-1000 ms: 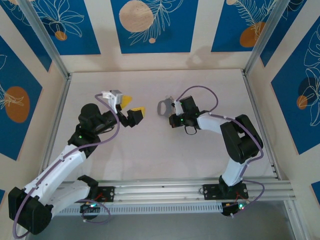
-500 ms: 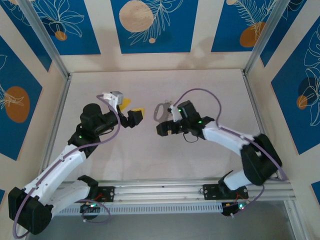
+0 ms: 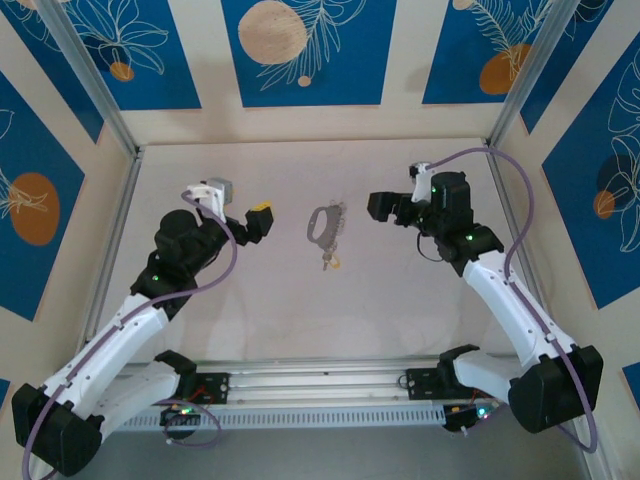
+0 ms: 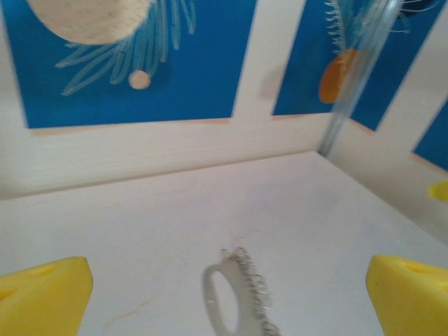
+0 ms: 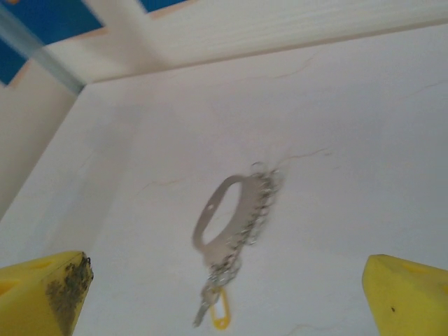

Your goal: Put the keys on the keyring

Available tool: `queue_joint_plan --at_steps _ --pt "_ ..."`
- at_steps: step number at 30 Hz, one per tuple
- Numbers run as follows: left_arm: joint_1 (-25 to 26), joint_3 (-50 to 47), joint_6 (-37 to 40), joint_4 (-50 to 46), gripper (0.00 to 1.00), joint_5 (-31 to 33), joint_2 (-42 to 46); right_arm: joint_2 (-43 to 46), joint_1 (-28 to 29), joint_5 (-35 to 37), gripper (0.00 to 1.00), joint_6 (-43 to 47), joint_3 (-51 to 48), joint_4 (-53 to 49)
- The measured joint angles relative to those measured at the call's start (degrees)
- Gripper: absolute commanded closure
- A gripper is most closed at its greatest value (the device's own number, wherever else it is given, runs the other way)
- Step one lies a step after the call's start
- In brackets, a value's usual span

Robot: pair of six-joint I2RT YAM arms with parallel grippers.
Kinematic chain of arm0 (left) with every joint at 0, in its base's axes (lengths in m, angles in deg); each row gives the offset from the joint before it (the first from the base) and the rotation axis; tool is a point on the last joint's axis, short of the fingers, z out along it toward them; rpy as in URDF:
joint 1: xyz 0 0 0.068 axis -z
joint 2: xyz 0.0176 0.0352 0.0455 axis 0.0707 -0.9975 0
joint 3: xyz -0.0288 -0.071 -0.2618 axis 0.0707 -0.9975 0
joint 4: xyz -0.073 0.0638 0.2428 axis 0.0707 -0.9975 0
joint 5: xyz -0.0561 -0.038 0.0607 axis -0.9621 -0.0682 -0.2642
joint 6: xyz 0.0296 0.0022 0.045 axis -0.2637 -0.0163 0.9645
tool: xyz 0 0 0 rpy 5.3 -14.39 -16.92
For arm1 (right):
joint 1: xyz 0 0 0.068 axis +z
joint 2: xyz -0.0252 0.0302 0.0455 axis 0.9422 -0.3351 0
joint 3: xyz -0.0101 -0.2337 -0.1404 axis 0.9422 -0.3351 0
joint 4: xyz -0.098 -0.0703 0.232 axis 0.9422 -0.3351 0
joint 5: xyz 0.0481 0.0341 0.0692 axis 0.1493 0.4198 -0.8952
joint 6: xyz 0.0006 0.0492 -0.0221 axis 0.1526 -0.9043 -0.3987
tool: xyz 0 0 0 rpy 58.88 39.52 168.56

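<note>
The keyring (image 3: 322,222) lies flat on the table (image 3: 400,300) near its middle. It is a grey oval with a pale bumpy strip (image 5: 257,203) down one long side. At its near end lies the key (image 5: 219,312), small and silvery, beside a yellow loop, touching the ring's lower tip. Whether it is threaded on I cannot tell, as the picture blurs there.

The ring sits between my two tools and well apart from both. My left tool (image 3: 256,218) hangs to its left, above the table, jaws spread wide and holding nothing. In its wrist view the yellow fingertips (image 4: 43,292) stand at the two side edges with the ring low between them. My right tool (image 3: 381,205) hangs to the ring's right, likewise spread wide and gripping nothing. One of its yellow pads (image 5: 49,294) is smudged dark.

Cream walls with blue leaf-patterned panels (image 3: 300,50) close in the table behind and at both sides. Metal posts (image 3: 85,75) stand at the far corners.
</note>
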Motion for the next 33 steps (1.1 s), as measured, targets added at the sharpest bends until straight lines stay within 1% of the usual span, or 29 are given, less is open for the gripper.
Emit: queue_joint_plan --at_steps 4,8,11,14,17,20,24,27,31,33 --pt "-0.1 -1.8 6.3 2.0 0.00 6.6 0.8 -0.3 -3.4 5.8 0.01 -0.5 -0.1 2.5" --pt "-0.8 -5.1 12.6 5.3 0.00 12.9 1.2 -2.6 -7.1 9.4 0.01 -2.8 -1.1 7.4" --pt "-3.0 -9.6 16.2 9.6 0.00 16.3 0.9 -6.0 -8.8 11.7 0.01 -2.5 -2.3 9.2" --pt "-6.2 -16.7 17.8 16.8 0.00 18.7 -1.7 -9.1 -9.6 14.3 0.01 -1.4 -4.7 11.7" --pt "-8.5 -22.9 17.9 21.7 0.00 20.0 -6.8 -11.4 -10.0 17.8 0.01 0.6 -8.0 14.4" --pt "-9.3 -27.6 17.9 28.1 0.00 20.7 -11.9 -13.2 -11.2 21.0 0.01 3.1 -11.8 17.8" --pt "-10.7 -29.2 17.9 35.6 0.00 20.8 -18.2 -13.6 -13.0 22.9 0.01 6.0 -17.5 23.5" --pt "-12.9 -28.8 17.7 38.9 0.00 19.8 -18.9 -14.1 -14.1 22.8 0.01 7.3 -20.8 28.1" --pt "-14.4 -28.5 17.4 40.7 0.00 19.1 -19.5 -15.8 -15.4 20.8 0.01 7.8 -22.9 33.2" --pt "-15.1 -29.4 16.5 43.1 0.00 18.8 -20.9 -16.2 -15.6 19.6 0.01 8.0 -25.3 38.1"
